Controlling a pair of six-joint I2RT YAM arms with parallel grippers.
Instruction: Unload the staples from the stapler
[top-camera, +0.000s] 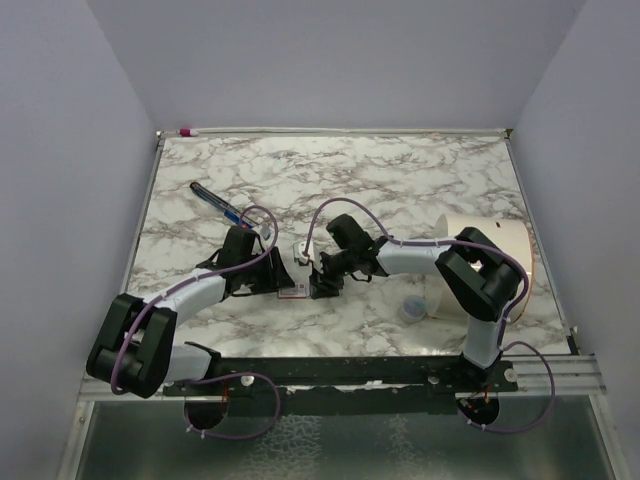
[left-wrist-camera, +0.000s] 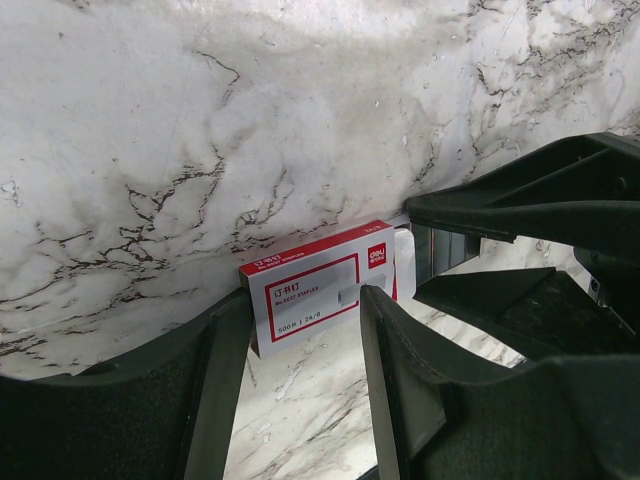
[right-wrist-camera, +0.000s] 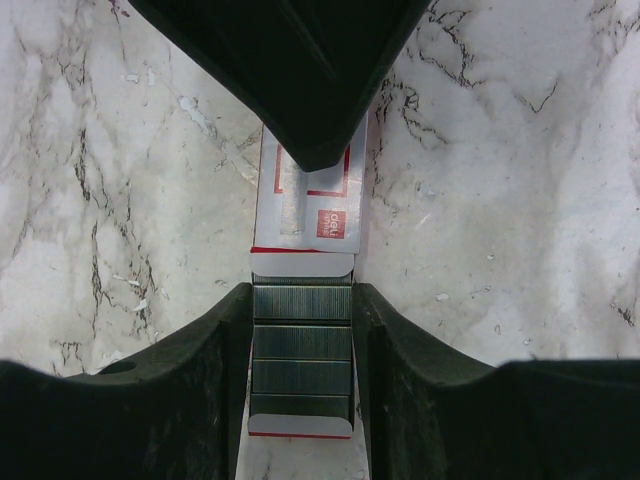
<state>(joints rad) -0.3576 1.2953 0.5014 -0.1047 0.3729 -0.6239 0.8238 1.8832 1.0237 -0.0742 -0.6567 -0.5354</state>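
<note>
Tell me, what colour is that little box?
The box is white with red borders and logo; left wrist view shows it best.

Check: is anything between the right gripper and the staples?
Nothing visible. The staples lie bare in the tray clamped between the right gripper's fingers; the left gripper covers only the box beyond.

Light even, diffuse, from overhead. Marble surface (top-camera: 420, 180) bright, no hard glare; soft shadow beneath the left arm (top-camera: 195, 292). Left wrist view: left gripper fingers (left-wrist-camera: 200, 400) near lens dark, slightly soft; marble veins sharp.
</note>
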